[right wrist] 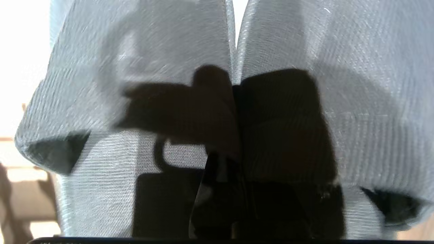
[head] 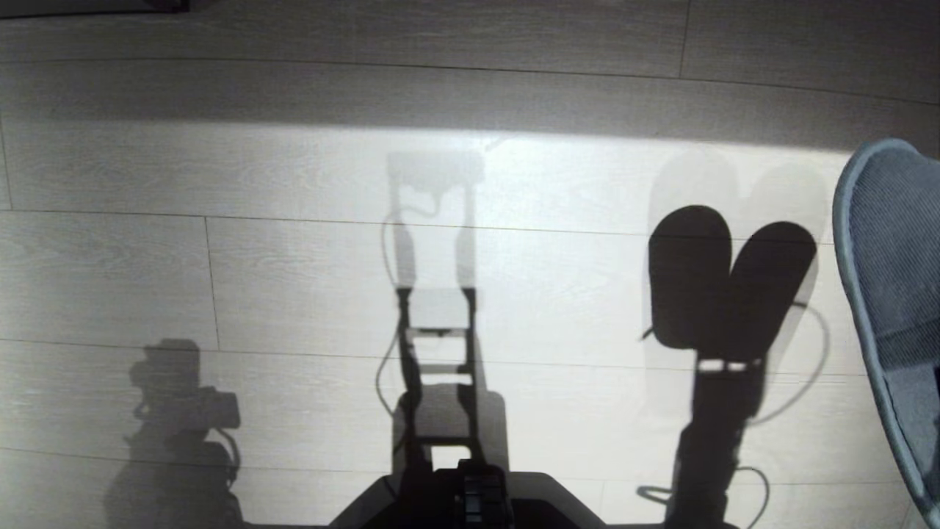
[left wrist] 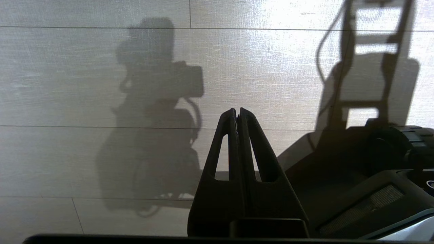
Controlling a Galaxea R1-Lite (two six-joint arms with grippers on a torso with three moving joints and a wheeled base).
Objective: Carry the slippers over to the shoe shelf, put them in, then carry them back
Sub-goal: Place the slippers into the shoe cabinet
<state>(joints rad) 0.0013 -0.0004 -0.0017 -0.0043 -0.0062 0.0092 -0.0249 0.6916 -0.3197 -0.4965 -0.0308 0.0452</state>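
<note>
Two slate-blue fabric slippers hang side by side off the floor, one and the other filling the right wrist view. My right gripper is shut on their inner edges where they meet. In the head view only part of one slipper shows at the right edge, and the pair's shadow falls on the floor beside it. My left gripper is shut and empty, parked high over the floor. The shoe shelf is out of view.
Pale wood-plank floor fills the head view, sunlit in the middle and shaded along the far side. My dark base sits at the near edge. A dark object's edge shows at the far left.
</note>
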